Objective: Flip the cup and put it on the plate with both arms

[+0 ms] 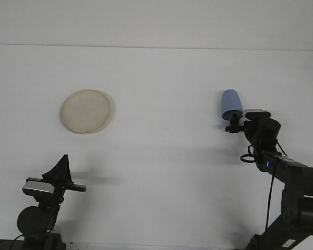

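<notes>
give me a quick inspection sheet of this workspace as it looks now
surface: white table, plain, no marks seen
job's things: blue cup on its side at right; beige plate at left, nothing on it
clutter: nothing seen
grippers: right gripper at the cup's near rim, finger state unclear; left gripper low at near left, far from the plate, appears shut
cables: black cable hanging under the right arm, a loop by its wrist
surroundings: white wall behind the table
</notes>
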